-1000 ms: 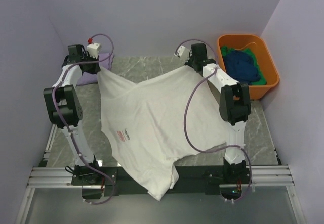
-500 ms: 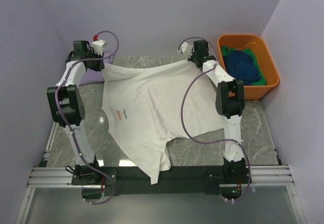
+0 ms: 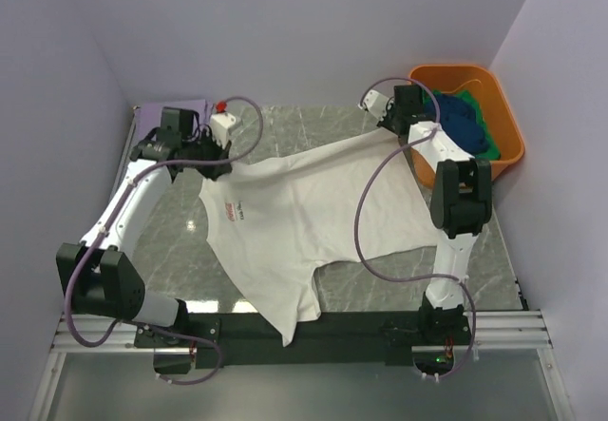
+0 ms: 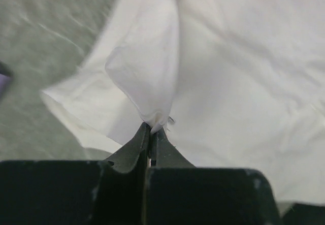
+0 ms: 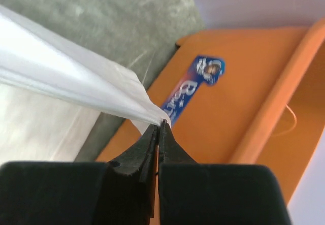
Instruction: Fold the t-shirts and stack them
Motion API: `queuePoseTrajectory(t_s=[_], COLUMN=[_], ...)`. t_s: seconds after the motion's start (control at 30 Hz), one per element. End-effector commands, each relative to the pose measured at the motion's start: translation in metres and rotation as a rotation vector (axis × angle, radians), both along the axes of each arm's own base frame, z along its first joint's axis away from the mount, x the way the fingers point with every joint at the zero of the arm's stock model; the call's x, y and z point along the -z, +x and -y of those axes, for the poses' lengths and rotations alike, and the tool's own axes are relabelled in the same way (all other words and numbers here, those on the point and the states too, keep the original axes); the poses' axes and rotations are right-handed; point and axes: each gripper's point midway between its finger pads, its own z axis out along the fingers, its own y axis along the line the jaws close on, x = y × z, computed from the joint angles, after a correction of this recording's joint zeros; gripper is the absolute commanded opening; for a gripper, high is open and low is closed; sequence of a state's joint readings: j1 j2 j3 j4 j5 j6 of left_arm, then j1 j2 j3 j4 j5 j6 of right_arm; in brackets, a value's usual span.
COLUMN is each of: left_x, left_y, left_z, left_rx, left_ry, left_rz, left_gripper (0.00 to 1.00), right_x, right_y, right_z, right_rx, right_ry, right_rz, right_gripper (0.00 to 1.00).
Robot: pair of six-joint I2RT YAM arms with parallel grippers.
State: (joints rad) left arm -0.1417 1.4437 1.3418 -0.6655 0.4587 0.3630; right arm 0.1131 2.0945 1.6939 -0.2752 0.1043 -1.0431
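One soft, creased white t-shirt (image 3: pixel 304 221), taut between two end effectors (image 4: pixel 151 129) (image 5: pixel 161 125)

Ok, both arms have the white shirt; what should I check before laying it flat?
1. Left gripper jaws shut on white t-shirt: ok.
2. Right gripper jaws shut on its other corner: ok.
3. Cloth stretched between the grips: ok.
4. Right gripper clear of orange tub: cannot tell, very close.
5. Hem on the table: not ok, hangs over its near edge.
6. Red print facing up: ok.
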Motion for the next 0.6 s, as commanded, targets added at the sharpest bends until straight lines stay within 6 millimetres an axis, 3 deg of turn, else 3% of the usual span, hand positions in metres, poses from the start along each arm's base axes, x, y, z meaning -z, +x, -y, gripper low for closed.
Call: queuePoseTrajectory(t_s=[0.0,0.07,0.1,0.17,0.23,0.37,0.43,0.47,0.5,0.57], left_x=[0.049,0.062,0.077,0.101,0.117,0.130,0.132,0.130,0.126,0.111], left_y=[-0.058,-0.074,-0.084,-0.098,-0.100,-0.098,-0.099,-0.102,-0.103,-0.096], left_z=[0.005,0.007,0.006,0.005,0.000,-0.002,-0.005,-0.006,-0.004,-0.010], left_rx=[0.117,0.166,0.195,0.221,0.217,0.206,0.216,0.226,0.246,0.225], left_ry=[0.053,0.080,0.108,0.161,0.194,0.213,0.228,0.225,0.208,0.156], left_rz=[-0.187,-0.217,-0.244,-0.297,-0.322,-0.341,-0.343,-0.352,-0.349,-0.337], left_gripper=[0.01,0.01,0.01,0.01,0.01,0.01,0.08,0.19,0.24,0.36], right_x=[-0.018,-0.017,-0.003,0.002,0.013,0.042,0.056,0.061,0.058,0.053], right_y=[-0.022,-0.033,-0.043,-0.054,-0.064,-0.079,-0.081,-0.084,-0.078,-0.077], right_z=[0.001,0.006,0.009,0.012,0.016,0.021,0.028,0.030,0.030,0.024], right_rx=[-0.058,-0.076,-0.080,-0.107,-0.126,-0.135,-0.106,-0.100,-0.088,-0.079], right_ry=[-0.005,-0.027,-0.038,-0.074,-0.106,-0.164,-0.197,-0.194,-0.184,-0.137], right_rz=[0.000,-0.011,-0.040,-0.061,-0.076,-0.158,-0.201,-0.235,-0.236,-0.255], right_gripper=[0.00,0.00,0.00,0.00,0.00,0.00,0.01,0.04,0.20,0.37])
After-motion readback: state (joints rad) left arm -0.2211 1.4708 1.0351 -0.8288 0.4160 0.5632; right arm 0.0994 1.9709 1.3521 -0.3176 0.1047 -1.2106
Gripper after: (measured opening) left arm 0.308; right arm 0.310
